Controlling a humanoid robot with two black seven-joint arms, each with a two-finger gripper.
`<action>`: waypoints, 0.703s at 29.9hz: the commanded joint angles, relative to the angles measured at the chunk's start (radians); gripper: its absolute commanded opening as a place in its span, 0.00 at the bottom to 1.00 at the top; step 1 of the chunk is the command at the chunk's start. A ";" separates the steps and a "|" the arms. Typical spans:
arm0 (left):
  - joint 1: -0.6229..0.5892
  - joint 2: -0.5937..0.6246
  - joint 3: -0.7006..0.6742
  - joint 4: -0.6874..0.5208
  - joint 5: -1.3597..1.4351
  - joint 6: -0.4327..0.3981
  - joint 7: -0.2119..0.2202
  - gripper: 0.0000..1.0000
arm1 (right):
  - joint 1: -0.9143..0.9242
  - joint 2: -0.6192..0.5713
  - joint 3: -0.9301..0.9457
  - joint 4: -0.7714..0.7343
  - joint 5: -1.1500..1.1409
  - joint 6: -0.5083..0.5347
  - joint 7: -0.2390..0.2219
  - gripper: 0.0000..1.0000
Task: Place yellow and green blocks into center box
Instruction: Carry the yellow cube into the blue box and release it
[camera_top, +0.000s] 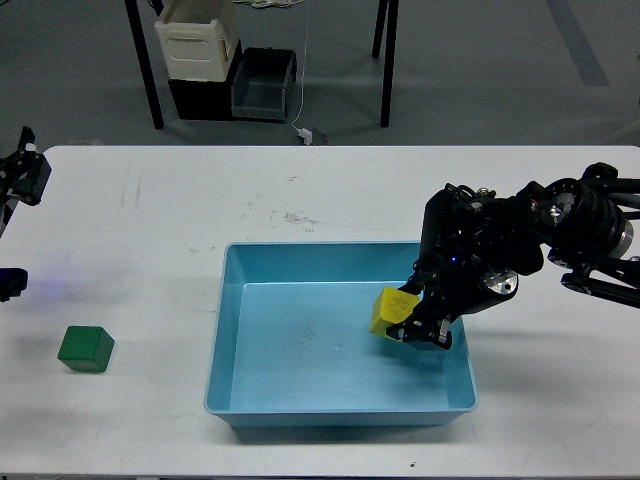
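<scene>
one green block (85, 348) sits on the white table (150, 250), well to the left of the right claw (415, 322) and outside the blue tray (340, 415). the left claw (22, 175) sits farther left, state unclear. the right claw grasps the yellow block (393, 311) over the tray's right side; released tilted, it could tumble toward the near wall.

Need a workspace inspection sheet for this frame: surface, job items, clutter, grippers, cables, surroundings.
Surface: white table, scuffed.
Job's things: yellow block held over the blue tray; green block on table left of tray.
Clutter: nothing seen.
Grippers: right gripper shut on yellow block; left gripper at left edge, state unclear.
Cables: white cable hanging to floor behind table.
Surroundings: cream container and grey bin on floor.
</scene>
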 joint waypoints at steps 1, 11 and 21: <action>-0.021 0.037 0.001 0.000 0.006 0.027 0.005 1.00 | -0.037 -0.006 0.021 -0.010 0.024 0.000 0.000 0.94; -0.098 0.196 0.007 0.077 0.342 0.012 -0.007 1.00 | -0.230 -0.001 0.454 -0.021 0.047 0.000 0.000 0.97; -0.200 0.322 -0.003 0.092 1.059 -0.097 -0.145 1.00 | -0.489 0.243 1.059 -0.015 0.158 -0.001 0.000 0.97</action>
